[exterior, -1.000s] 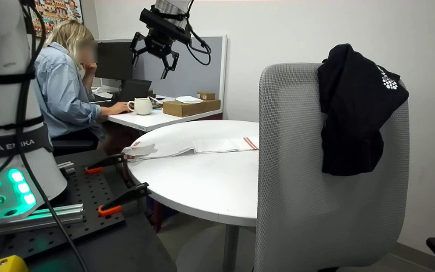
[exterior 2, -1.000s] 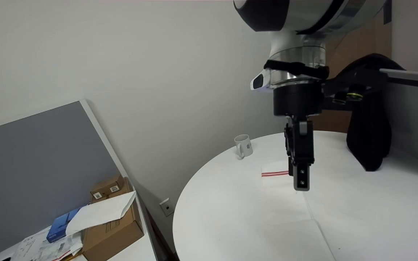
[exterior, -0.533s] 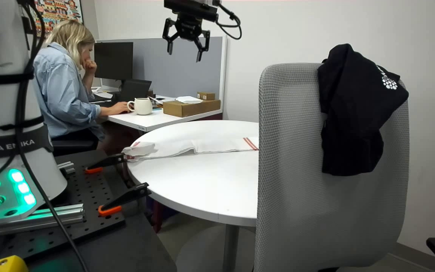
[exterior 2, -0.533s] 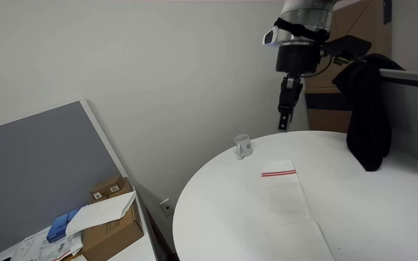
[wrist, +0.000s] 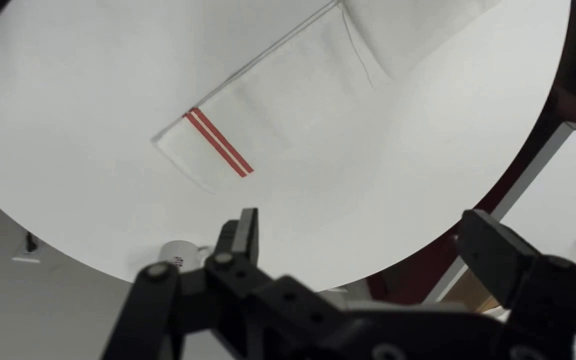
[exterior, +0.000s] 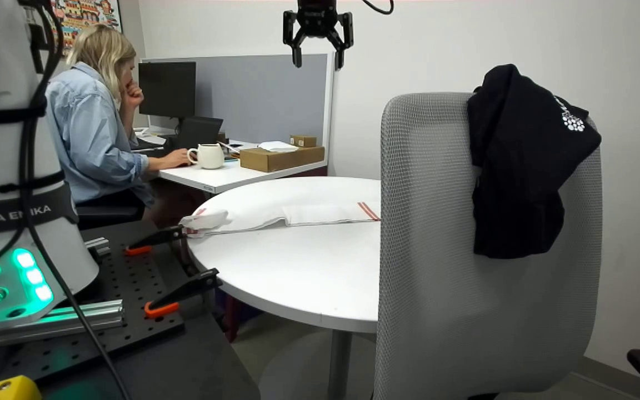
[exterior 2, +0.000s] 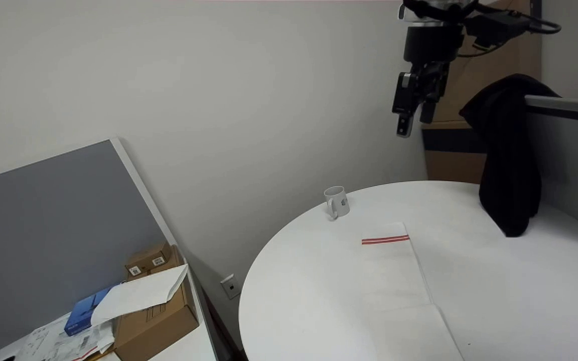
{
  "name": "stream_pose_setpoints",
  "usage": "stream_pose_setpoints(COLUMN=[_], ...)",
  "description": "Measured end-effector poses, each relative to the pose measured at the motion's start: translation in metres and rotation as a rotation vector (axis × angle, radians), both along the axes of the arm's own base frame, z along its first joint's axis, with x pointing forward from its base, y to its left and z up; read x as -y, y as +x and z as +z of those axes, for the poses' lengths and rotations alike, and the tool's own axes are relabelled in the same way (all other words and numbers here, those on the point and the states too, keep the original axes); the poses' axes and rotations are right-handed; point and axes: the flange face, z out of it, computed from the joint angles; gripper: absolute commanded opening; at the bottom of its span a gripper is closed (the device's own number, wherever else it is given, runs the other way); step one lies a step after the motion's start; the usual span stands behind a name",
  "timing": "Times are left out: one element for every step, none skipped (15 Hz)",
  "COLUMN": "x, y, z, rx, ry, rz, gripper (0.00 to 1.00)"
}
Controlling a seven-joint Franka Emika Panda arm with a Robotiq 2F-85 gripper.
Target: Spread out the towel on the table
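The towel is a thin white cloth with red stripes, lying as a long strip on the round white table. It shows in both exterior views [exterior: 325, 215] [exterior 2: 399, 286] and in the wrist view [wrist: 293, 100]. Its end near the robot base is bunched at the table's edge in an exterior view; its striped far end lies flat. The table top [exterior: 292, 272] also shows in an exterior view [exterior 2: 304, 286] and the wrist view [wrist: 78, 140]. My gripper [exterior: 319, 63] is open and empty, high above the table, apart from the towel; it also shows elsewhere [exterior 2: 415, 127] [wrist: 362, 215].
A white mug [exterior 2: 337, 201] stands near the table's far edge, also in the wrist view [wrist: 178, 255]. A mesh chair [exterior: 425, 222] with a black garment [exterior: 520, 166] stands against the table. A desk with boxes [exterior: 281, 158] and a seated person [exterior: 95, 122] are behind.
My gripper has risen and moved away from the robot base, turning to point more straight down. It stays open. The towel has not moved.
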Motion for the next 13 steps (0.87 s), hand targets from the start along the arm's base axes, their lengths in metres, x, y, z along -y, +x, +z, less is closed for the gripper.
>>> stream_pose_setpoints(x=[0.003,0.006,0.008,0.01,0.011,0.013,0.014,0.014,0.014,0.014,0.013,0.013,0.013], y=[-0.001,-0.003,-0.005,-0.007,-0.011,-0.015,-0.022,-0.026,-0.027,-0.026,-0.025,-0.024,-0.024], z=[0.003,0.007,0.011,0.016,0.021,0.026,0.029,0.031,0.032,0.031,0.028,0.027,0.026], rx=[-0.003,-0.007,-0.007,-0.005,-0.005,-0.009,-0.02,-0.02,-0.017,-0.02,-0.024,-0.027,-0.029], ry=[0.008,0.019,0.032,0.046,0.059,0.068,0.07,0.072,0.074,0.074,0.073,0.072,0.072], rz=[-0.056,-0.112,-0.169,-0.221,-0.268,-0.307,-0.338,-0.344,-0.343,-0.342,-0.342,-0.341,-0.342], gripper=[1.0,1.0,1.0,1.0,1.0,1.0,1.0,1.0,1.0,1.0,1.0,1.0,1.0])
